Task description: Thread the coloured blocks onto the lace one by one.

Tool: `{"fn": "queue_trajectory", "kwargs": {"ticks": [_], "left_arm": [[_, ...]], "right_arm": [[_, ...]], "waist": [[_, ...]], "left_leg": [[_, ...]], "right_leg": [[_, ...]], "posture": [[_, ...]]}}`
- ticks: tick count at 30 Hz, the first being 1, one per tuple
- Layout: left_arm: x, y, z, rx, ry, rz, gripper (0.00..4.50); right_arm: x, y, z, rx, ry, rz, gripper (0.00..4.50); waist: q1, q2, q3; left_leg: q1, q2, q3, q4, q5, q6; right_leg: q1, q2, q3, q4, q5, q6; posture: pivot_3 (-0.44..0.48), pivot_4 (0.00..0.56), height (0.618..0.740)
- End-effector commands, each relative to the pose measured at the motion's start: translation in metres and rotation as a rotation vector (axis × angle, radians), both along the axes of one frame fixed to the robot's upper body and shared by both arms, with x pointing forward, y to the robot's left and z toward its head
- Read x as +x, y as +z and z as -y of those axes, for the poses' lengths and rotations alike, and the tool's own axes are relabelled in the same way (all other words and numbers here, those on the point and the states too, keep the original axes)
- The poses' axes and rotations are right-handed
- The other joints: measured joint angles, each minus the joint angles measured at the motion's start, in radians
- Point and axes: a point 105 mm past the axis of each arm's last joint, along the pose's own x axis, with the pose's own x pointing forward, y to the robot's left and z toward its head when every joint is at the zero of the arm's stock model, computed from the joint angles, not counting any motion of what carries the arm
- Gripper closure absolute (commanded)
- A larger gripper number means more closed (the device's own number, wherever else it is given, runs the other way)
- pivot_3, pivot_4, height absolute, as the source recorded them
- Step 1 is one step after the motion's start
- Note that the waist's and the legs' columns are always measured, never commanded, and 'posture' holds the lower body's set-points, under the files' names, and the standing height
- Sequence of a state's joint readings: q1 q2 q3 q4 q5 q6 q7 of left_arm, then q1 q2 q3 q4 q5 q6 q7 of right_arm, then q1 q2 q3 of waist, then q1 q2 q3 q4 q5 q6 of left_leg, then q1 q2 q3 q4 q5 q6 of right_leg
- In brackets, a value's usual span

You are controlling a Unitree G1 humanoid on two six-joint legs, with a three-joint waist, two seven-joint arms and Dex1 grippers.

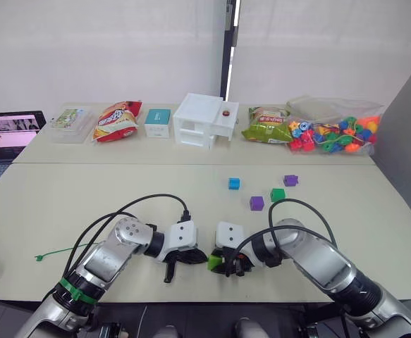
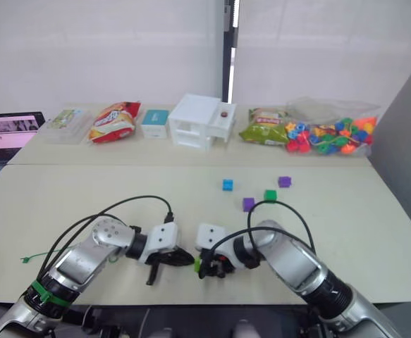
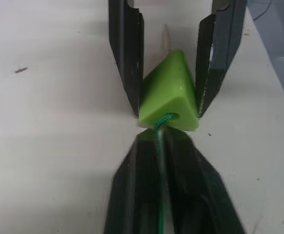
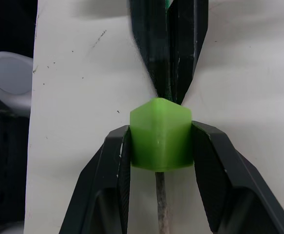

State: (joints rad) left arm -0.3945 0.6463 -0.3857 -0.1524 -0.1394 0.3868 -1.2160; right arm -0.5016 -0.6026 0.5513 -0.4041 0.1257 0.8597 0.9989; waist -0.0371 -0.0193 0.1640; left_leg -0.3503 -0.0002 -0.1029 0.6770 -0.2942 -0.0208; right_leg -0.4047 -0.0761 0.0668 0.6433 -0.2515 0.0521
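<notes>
Right at the near edge of the worktop (image 1: 64, 204) my two end effectors meet nose to nose: my right end effector (image 4: 160, 146) is clamped on the light green block (image 1: 214, 262), my left end effector (image 3: 156, 141) is pinched tight on the lace (image 3: 159, 124) just where the green cord enters the block's hole. The lace runs straight along the line between us, and its stiff tip (image 4: 162, 209) pokes out the far side of the block, between my right fingers. So the block sits on the lace, with the pull-through lying toward my right side. Loose lace trails off to my left, ending at the stopper (image 1: 39, 258). Waiting well beyond: blue block (image 1: 234, 183), two purple blocks (image 1: 256, 203), dark green block (image 1: 278, 194). At the back, a clear bag (image 1: 332, 113) holds multicoloured beads.
</notes>
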Motion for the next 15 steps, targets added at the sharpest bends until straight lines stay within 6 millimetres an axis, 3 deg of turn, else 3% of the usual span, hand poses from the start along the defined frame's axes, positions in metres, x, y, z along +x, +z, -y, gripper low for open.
{"fn": "queue_trajectory", "kwargs": {"ticks": [1, 4, 7, 9, 15], "left_arm": [[-0.001, 0.021, -0.007, -0.019, -0.008, -0.014, 2.71], [-0.005, 0.029, -0.006, -0.023, -0.029, -0.022, 1.71], [-0.002, 0.033, 0.005, -0.020, -0.045, 0.018, 0.74], [-0.004, 0.031, 0.017, -0.018, -0.067, 0.019, 0.09], [0.008, 0.000, 0.037, 0.081, -0.067, 0.072, 0.03]], "right_arm": [[0.002, 0.008, 0.002, 0.037, -0.032, 0.026, 2.14], [-0.001, 0.017, 0.004, 0.065, -0.021, 0.046, 1.16], [-0.009, 0.031, 0.021, 0.096, -0.032, 0.086, 0.14], [-0.012, 0.037, 0.034, 0.107, -0.061, 0.119, 0.00], [-0.013, 0.029, 0.057, 0.046, -0.089, 0.133, 0.00]], "waist": [[-0.003, 0.000, 0.000], [-0.002, 0.000, 0.001], [0.005, 0.000, 0.001], [0.017, 0.000, 0.001], [0.018, -0.001, 0.002]], "left_leg": [[-0.001, 0.000, 0.000, 0.000, 0.000, 0.000], [-0.003, 0.000, 0.000, 0.000, 0.000, 0.000], [-0.004, -0.001, 0.000, 0.000, 0.000, 0.000], [-0.005, -0.001, 0.000, 0.000, 0.000, 0.000], [-0.004, -0.001, 0.000, 0.000, 0.000, 0.000]], "right_leg": [[-0.001, 0.000, 0.000, 0.000, 0.000, 0.000], [-0.003, 0.000, 0.000, 0.001, 0.000, 0.000], [-0.003, -0.001, 0.000, 0.000, 0.000, 0.000], [-0.003, -0.001, -0.001, -0.001, 0.000, 0.001], [-0.003, -0.001, 0.000, -0.002, 0.000, 0.001]], "posture": [[0.000, 0.150, 0.740], [0.000, 0.150, 0.740], [0.000, 0.150, 0.740], [0.000, 0.150, 0.740], [0.000, 0.150, 0.740]]}}
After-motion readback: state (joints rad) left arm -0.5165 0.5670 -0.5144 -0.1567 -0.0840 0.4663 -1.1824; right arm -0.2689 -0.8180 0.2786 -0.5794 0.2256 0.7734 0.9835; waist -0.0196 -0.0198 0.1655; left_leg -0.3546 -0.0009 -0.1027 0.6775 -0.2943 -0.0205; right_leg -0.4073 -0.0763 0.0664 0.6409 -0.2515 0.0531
